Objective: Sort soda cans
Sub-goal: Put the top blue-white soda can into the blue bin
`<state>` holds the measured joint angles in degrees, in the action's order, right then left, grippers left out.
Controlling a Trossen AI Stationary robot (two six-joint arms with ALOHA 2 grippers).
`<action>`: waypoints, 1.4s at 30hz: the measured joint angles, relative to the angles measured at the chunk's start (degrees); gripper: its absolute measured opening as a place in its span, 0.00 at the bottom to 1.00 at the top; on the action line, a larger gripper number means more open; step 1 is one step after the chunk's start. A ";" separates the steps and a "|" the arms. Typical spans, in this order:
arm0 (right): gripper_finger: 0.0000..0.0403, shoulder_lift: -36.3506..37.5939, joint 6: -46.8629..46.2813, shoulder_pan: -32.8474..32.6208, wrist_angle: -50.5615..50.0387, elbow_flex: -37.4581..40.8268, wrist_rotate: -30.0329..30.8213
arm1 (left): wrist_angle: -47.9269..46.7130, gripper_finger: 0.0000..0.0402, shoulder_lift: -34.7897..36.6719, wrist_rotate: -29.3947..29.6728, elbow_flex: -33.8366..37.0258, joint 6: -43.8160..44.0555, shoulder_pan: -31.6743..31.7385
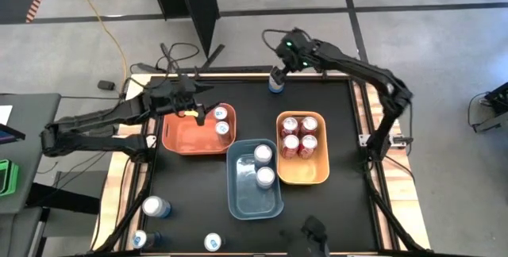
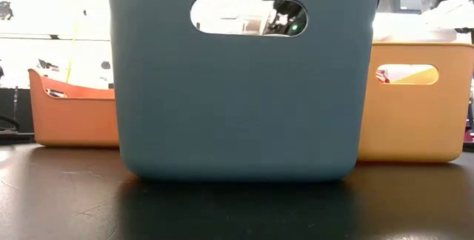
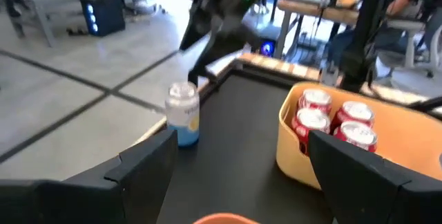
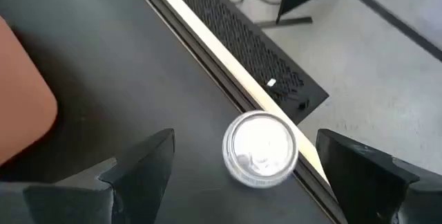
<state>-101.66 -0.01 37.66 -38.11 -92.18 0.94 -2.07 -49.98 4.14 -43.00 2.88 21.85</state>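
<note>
A blue-and-silver soda can (image 1: 275, 85) stands upright on its base at the table's far edge. My right gripper (image 1: 279, 68) hovers open just above it; in the right wrist view the can's silver top (image 4: 260, 148) lies between the spread fingers, apart from them. My left gripper (image 1: 204, 113) is open and holds nothing, over the far part of the orange bin (image 1: 181, 138), which holds two silver-white cans (image 1: 221, 120). The blue bin (image 1: 242, 197) holds two cans (image 1: 263, 166), and the yellow bin (image 1: 311, 174) holds several red cans (image 1: 299, 135).
Three loose cans stand near the table's front left corner (image 1: 155, 206), (image 1: 143, 239), (image 1: 213, 243). A raised wooden rim (image 4: 228, 72) runs along the far edge right behind the can. In the low view the blue bin (image 2: 237, 84) fills the middle and hides most of the table.
</note>
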 joint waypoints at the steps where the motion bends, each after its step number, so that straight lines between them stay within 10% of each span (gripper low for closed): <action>1: 0.91 -1.64 0.11 0.22 -1.10 -1.71 -0.19 | 0.19 0.80 0.69 0.01 0.00 -0.02 0.00; 32: 0.99 -20.62 0.54 3.68 -12.46 -14.38 -3.20 | -1.19 0.80 2.97 -0.09 -0.03 -5.40 -0.02; 42: 0.85 -23.43 0.52 3.67 -12.48 -14.32 -4.08 | -1.83 0.80 2.97 -0.11 -0.07 -5.29 -0.02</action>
<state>-125.10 0.51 41.33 -50.59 -106.50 -3.14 -3.90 -47.00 4.03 -43.07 -2.42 21.82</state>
